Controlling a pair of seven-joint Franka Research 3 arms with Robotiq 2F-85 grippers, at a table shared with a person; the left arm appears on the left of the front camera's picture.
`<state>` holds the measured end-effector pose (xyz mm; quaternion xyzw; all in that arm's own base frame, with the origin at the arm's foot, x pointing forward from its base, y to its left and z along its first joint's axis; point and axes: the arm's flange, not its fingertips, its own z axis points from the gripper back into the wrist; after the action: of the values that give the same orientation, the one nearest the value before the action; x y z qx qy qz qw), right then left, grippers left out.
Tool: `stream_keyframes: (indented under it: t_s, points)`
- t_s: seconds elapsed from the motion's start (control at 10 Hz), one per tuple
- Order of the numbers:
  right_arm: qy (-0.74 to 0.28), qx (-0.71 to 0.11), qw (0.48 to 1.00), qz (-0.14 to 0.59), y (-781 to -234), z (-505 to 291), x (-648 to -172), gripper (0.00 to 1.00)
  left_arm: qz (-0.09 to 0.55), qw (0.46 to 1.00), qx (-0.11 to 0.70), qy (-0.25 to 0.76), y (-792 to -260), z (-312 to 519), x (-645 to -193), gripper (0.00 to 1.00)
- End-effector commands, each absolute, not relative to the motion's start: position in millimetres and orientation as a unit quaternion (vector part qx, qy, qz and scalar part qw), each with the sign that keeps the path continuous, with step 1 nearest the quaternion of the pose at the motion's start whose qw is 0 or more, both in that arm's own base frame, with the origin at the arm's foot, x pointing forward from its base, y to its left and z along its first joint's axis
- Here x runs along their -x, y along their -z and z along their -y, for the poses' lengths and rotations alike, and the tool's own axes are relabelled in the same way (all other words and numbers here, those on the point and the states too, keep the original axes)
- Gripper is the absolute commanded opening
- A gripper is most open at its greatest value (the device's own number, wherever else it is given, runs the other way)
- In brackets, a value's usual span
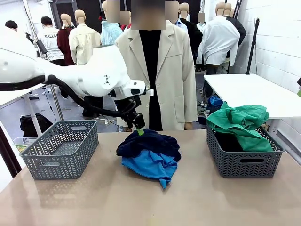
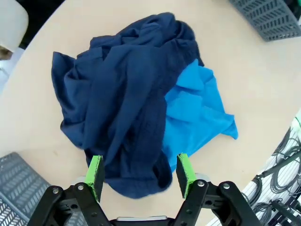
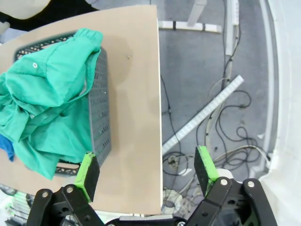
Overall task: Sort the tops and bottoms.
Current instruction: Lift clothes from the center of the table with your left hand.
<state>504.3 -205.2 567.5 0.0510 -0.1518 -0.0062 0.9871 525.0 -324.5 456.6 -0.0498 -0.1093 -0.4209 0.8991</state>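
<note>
Under the left gripper [image 2: 139, 165], jaws apart, crumpled dark navy garment [image 2: 117, 103] atop bright blue garment [image 2: 197, 113]

Left arm [image 1: 89, 70] outstretched, jaws apart

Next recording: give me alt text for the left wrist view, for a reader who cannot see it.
The left pincer, jaws open, is poised over a crumpled dark navy garment that lies partly over a bright blue garment on a tan table. A grey basket shows at upper right, a second grey basket at lower left.
</note>
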Motion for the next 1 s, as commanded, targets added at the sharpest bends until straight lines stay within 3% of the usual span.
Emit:
stream_keyframes:
  t_s: [0.0,0.8,0.9]
  points:
    - [0.005,-0.047,0.988,0.146,-567,204,-504,1.00,0.105,0.890,0.034,0.442,-448,326,-547,0.79]
    - [0.005,-0.047,0.988,0.146,-567,204,-504,1.00,0.068,0.876,0.051,0.475,-417,319,-562,0.79]
    - [0.005,-0.047,0.988,0.146,-567,204,-504,1.00,0.064,0.874,0.054,0.479,-413,320,-562,0.76]
